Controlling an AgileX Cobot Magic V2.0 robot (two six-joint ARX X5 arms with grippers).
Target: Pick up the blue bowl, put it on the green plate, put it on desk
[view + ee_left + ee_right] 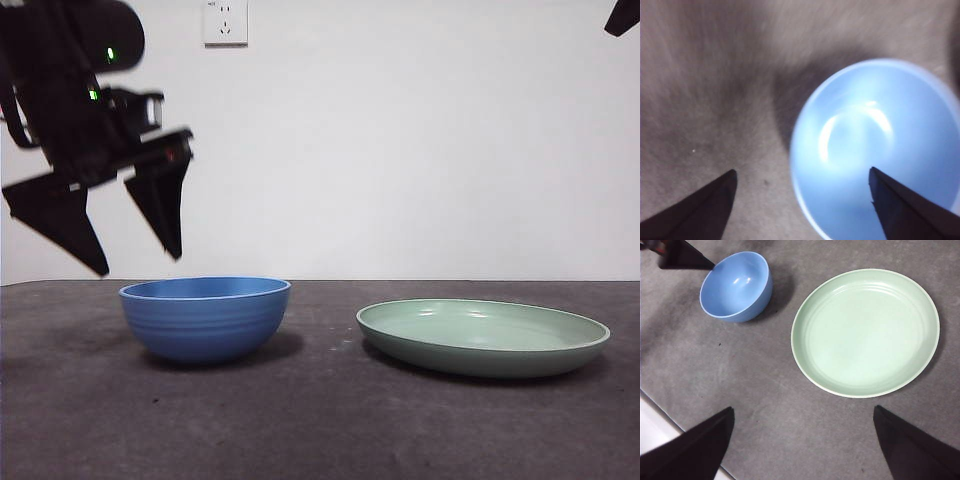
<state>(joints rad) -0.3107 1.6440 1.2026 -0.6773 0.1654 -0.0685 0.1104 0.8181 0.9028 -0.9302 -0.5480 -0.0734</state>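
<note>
The blue bowl (205, 318) stands upright and empty on the desk (320, 430), left of the green plate (483, 335), with a gap between them. My left gripper (138, 262) hangs open just above the bowl's left rim and holds nothing. In the left wrist view, which is blurred, the bowl (880, 150) lies under one jaw while the other jaw is over bare desk, with the left gripper (802, 171) open. My right gripper (802, 410) is open and empty, high above the desk, looking down on the bowl (737, 287) and the empty plate (865, 332).
A white wall with a socket (225, 20) stands behind the desk. The right arm shows as a black tip (622, 17) at the top right corner. The desk's pale edge (655, 430) shows in the right wrist view.
</note>
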